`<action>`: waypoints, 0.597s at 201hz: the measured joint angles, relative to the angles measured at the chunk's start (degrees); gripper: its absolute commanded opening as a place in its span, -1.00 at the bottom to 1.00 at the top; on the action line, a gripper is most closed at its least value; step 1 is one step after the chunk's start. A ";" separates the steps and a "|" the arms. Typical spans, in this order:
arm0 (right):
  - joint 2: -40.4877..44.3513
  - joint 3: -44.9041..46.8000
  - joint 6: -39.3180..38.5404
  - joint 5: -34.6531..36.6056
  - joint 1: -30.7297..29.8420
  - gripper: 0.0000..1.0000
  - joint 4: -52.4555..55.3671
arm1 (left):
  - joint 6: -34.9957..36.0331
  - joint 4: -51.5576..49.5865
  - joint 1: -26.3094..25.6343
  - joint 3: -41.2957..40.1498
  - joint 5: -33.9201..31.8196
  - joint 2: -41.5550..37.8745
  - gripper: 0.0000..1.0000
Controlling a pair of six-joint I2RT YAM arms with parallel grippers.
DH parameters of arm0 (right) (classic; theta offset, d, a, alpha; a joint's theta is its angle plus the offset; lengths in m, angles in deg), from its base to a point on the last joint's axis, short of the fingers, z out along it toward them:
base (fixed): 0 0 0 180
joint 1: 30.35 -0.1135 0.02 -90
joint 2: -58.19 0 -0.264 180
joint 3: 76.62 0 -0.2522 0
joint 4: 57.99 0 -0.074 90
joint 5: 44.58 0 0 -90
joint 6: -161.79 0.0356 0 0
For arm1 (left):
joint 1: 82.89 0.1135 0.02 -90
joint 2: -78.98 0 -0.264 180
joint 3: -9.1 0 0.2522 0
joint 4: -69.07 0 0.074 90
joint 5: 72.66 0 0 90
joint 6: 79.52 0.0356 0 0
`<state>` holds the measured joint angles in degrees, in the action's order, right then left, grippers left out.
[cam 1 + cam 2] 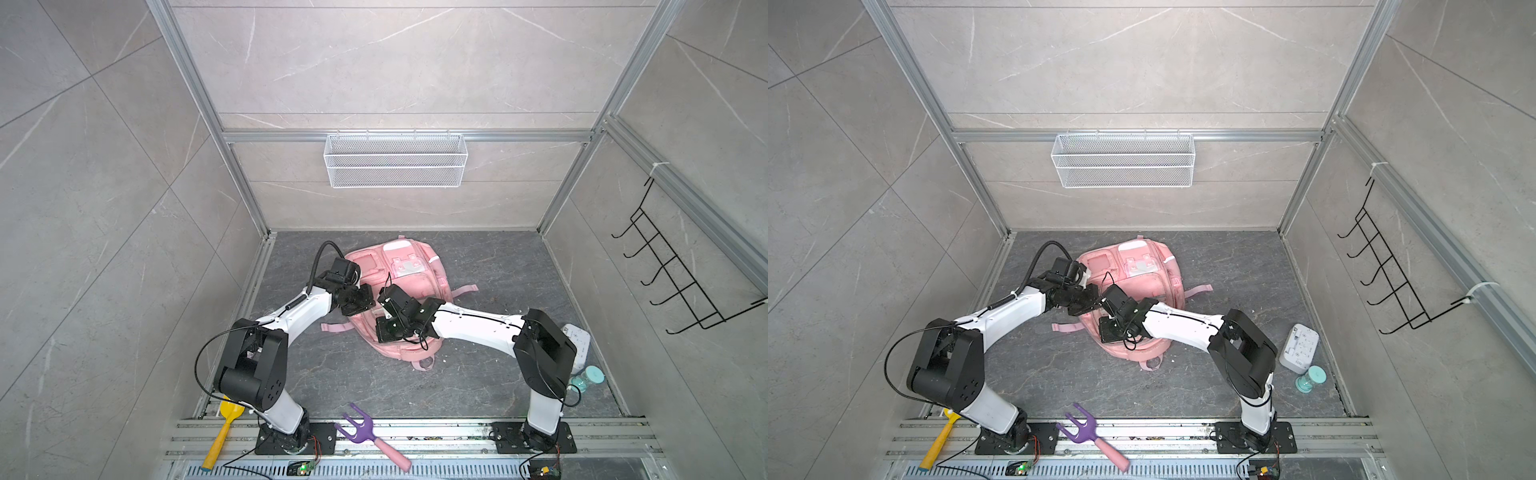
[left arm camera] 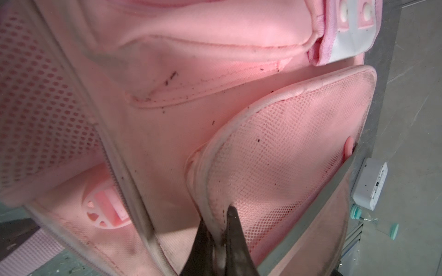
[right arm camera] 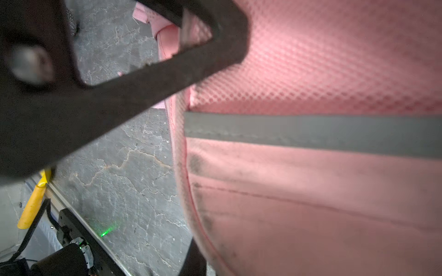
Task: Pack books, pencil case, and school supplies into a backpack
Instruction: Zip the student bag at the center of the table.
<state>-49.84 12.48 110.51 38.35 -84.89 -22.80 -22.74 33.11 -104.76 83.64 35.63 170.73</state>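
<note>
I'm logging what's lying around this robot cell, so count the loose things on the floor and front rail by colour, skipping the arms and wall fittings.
Pink: 1, the backpack
Yellow: 1, the scoop
Purple with a pink handle: 1, the fork
White: 1, the boxy device
Clear with teal ends: 1, the small jar
Total: 5

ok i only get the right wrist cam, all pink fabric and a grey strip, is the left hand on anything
Observer: Yes. The left hand is pinched shut on the pale rim of the backpack's mesh pocket.
Operator: any books or pencil case out on the floor
Observer: None visible in the top views. A white boxy device and a teal-capped bottle sit by the right arm.
Operator: which way is the bag lying
Observer: Flat, pockets up, top loop pointing toward the robot.
</note>
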 measured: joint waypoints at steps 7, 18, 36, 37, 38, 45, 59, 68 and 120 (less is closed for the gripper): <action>0.09 0.35 -0.26 0.33 -0.02 -0.94 -0.07 | 0.09 -0.17 0.00 0.13 -0.28 0.00 -1.00; 0.55 1.20 -0.90 1.11 -0.04 -0.96 -0.24 | 0.31 -0.50 0.07 0.35 -0.59 0.00 -1.00; 2.34 3.41 -1.53 2.10 0.42 -0.97 -0.26 | 0.55 -0.90 0.39 0.55 -0.42 0.00 -1.00; 2.56 3.65 -1.62 2.19 0.55 -0.97 -0.26 | 0.57 -0.90 0.42 0.55 -0.39 0.00 -1.00; 2.67 3.78 -1.66 2.19 0.59 -0.97 -0.28 | 0.59 -0.92 0.46 0.57 -0.35 0.00 -1.00; 3.80 5.07 -2.08 2.47 1.11 -0.97 -0.31 | 0.63 -0.98 0.66 0.61 -0.13 0.00 -1.00; 6.25 7.74 -2.80 2.64 2.71 -0.98 -0.28 | 0.72 -1.03 0.92 0.70 0.20 0.00 -1.00; 7.91 9.57 -3.23 2.78 4.09 -0.99 -0.22 | 0.85 -1.20 1.01 0.85 0.28 0.00 -1.00; 15.34 16.94 -5.95 4.11 16.44 -1.00 2.38 | 1.33 -1.75 1.79 2.03 0.57 0.70 -1.00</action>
<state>-34.50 29.42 104.56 42.46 -68.45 -20.42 -21.40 31.36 -102.97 85.67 36.19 171.43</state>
